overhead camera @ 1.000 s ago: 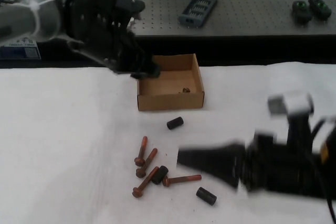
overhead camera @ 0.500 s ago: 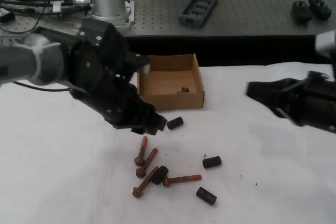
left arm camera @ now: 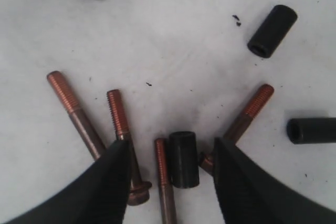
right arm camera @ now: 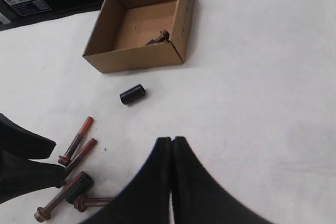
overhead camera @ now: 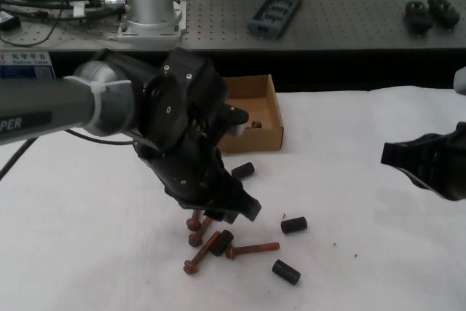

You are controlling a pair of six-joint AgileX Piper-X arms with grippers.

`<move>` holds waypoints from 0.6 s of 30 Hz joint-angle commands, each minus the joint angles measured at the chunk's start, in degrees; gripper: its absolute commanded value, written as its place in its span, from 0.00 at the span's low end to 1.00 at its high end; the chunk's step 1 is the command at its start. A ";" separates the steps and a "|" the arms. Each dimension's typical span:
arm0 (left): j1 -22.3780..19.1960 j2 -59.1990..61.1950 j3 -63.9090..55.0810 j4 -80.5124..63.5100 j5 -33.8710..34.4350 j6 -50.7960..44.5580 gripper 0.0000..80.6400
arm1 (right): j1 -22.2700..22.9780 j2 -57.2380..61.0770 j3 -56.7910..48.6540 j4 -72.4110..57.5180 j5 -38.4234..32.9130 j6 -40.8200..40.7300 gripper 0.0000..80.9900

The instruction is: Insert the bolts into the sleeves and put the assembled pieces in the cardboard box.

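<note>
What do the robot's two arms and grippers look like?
The left arm is a grey link with white lettering, a white band and a black cable, ending in a bulky black wrist. The left gripper and right gripper are black, with smooth tapered fingers.

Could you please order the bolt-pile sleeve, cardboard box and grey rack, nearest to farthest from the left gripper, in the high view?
1. Bolt-pile sleeve, just below the left gripper.
2. Cardboard box, behind it.
3. Grey rack, far table.

Lab with perforated optical breadboard [overhead camera: 349, 5]
</note>
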 commanded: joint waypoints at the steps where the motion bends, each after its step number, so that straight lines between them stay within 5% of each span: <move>1: -0.19 -0.95 -0.16 0.78 -0.79 -0.25 0.45 | -0.35 -0.60 -0.68 0.37 0.05 -0.57 0.01; 18: -0.19 -0.95 -0.16 6.94 -2.43 9.60 0.45 | -0.35 -0.60 -0.06 2.45 -2.63 -0.57 0.01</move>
